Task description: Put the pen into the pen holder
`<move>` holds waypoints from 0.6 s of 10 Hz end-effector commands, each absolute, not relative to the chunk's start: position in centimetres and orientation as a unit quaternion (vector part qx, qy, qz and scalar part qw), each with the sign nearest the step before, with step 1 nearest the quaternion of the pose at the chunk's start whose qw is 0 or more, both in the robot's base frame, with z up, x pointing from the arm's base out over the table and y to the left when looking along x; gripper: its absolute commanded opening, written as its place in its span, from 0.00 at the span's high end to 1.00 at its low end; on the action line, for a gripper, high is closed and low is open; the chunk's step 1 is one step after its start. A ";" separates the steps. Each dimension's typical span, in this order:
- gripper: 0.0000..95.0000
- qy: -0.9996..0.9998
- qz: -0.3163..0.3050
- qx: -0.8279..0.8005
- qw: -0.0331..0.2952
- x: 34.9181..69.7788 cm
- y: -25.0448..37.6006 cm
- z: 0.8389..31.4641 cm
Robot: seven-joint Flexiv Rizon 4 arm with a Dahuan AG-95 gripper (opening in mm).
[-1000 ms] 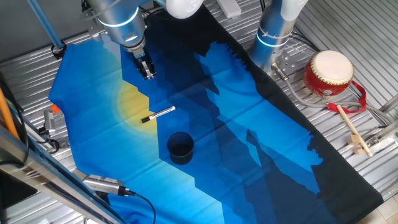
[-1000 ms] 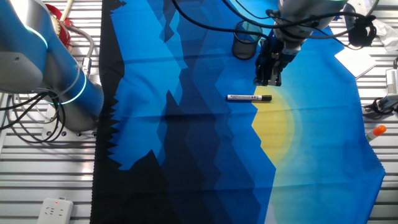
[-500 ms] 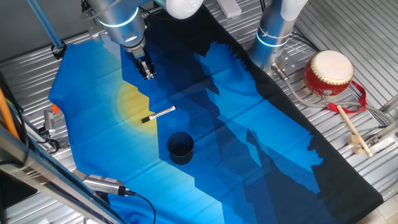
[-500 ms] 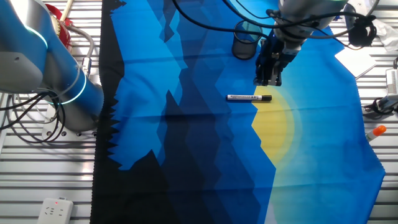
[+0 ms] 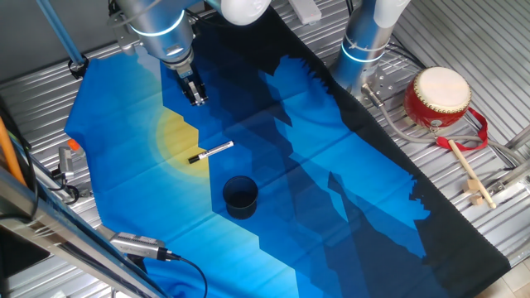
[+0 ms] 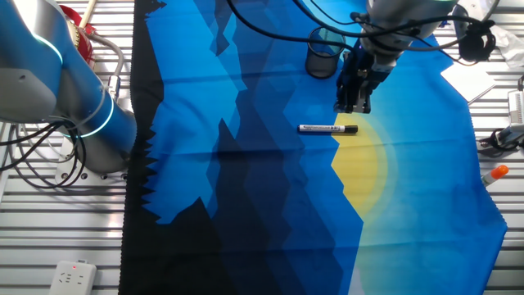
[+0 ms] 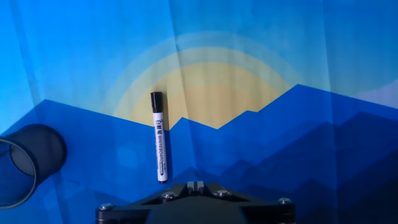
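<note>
The pen [image 5: 211,151] is a short white marker with a black cap. It lies flat on the blue cloth at the edge of the yellow sun patch; it also shows in the other fixed view [image 6: 327,129] and in the hand view [image 7: 160,137]. The pen holder [image 5: 240,195] is a small dark round cup that stands upright just in front of the pen; it also shows in the other fixed view [image 6: 322,52] and at the left edge of the hand view [image 7: 25,162]. My gripper [image 5: 198,98] [image 6: 352,104] [image 7: 196,184] hangs above the cloth a little behind the pen, jaws shut and empty.
A red-and-cream drum [image 5: 439,98] and a wooden drumstick [image 5: 469,172] lie on the metal table at the right, off the cloth. A second arm's base [image 5: 364,50] stands at the back. Cables and an orange-tipped object [image 6: 494,173] lie by the cloth's edge.
</note>
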State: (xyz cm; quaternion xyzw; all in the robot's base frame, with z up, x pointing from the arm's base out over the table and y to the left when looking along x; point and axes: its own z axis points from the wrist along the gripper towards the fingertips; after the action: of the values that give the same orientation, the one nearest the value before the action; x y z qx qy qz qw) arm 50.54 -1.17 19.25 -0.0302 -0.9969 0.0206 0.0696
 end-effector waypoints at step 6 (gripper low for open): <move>1.00 -0.996 0.029 -0.044 0.075 50.0 -1.2 19.6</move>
State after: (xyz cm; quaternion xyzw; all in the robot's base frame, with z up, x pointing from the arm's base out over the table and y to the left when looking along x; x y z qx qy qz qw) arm 49.83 -1.23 19.58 -0.0447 -0.9957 0.0296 0.0760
